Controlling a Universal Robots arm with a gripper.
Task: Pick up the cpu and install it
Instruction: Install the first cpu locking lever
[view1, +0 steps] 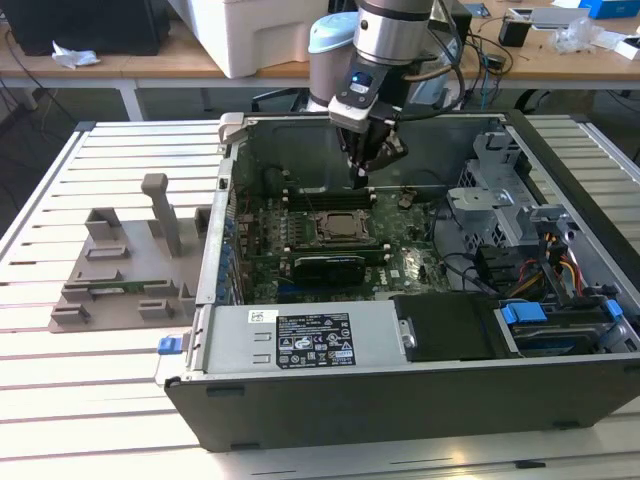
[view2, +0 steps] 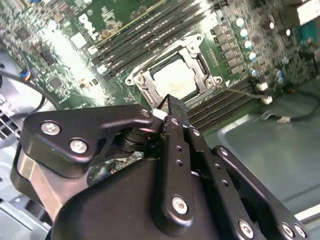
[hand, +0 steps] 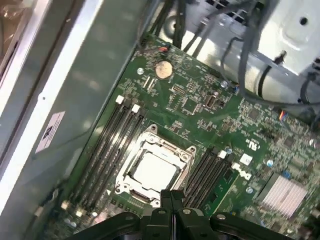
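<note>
gripper: fingers pressed together, nothing held, hovering inside case | cpu: flat in socket frame on motherboard, silver top up | relation: cpu below the fingertips and offset toward exterior view's lower edge, apart, no contact | square part, no long axis | 1 arm

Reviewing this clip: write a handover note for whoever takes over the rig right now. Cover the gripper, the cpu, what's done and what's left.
The gripper is shut and holds nothing. It hovers inside the open computer case, over the motherboard near the socket frame.
The cpu lies in the socket frame, silvery top up.
Done: the cpu is picked up and set in the socket.
Left: I cannot tell whether it is fully seated or latched.
</note>
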